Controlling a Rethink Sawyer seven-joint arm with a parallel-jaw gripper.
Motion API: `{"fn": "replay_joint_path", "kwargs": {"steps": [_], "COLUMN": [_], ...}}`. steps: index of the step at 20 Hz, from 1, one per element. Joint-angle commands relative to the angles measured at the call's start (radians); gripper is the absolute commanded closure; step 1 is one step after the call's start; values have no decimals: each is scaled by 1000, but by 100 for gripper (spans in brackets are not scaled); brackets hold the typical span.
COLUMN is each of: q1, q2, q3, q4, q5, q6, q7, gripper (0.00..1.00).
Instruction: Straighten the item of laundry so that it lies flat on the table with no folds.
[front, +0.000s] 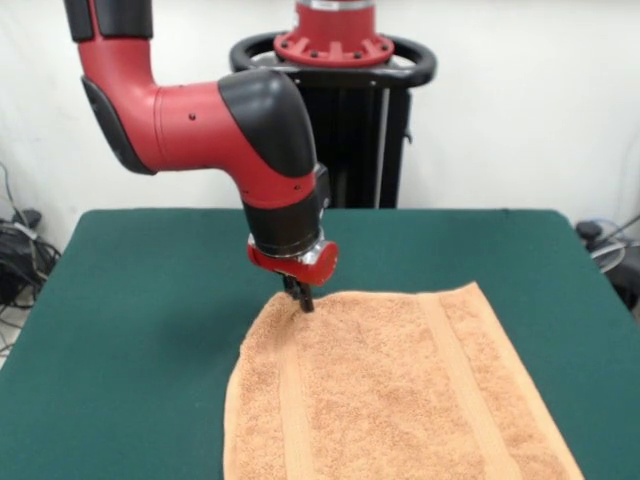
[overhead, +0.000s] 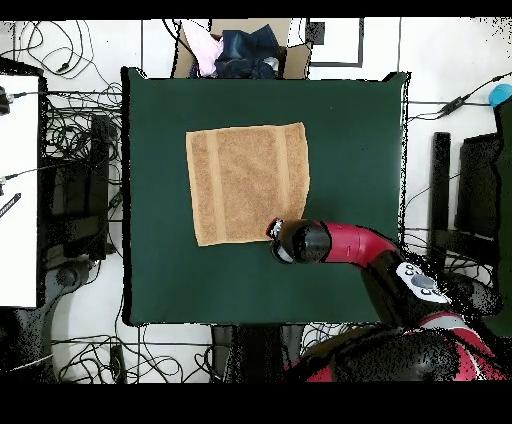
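The light orange-tan terry cloth towel (front: 400, 395), roughly square with two flat woven bands, lies spread on the wide dark green felt-topped counter (front: 140, 320), nearly flat in both views. The red and black arm's end effector (front: 301, 297) has its dark tips down at one corner of the towel, touching or just above the pile — they are closed, but whether they are pinching cloth cannot be told, since the tips are small and merge with the terry. That corner looks slightly rounded and drawn in, so the task seems close to done. The risk, as I judge it, lies in the lift-off: if any loops are caught, rising would drag the corner up and leave a fresh fold — and a sideways move while pressing could bunch the edge.
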Motion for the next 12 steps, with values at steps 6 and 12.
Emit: {"fn": "replay_joint_path", "kwargs": {"steps": [6,12], "q1": [23,55], "q2": [72,-11], "q3": [-48,-56], "q4": [-73,-7], "q5": [26,92], "q6": [29,117], "q7": [55,87], "gripper": [100,100]}}
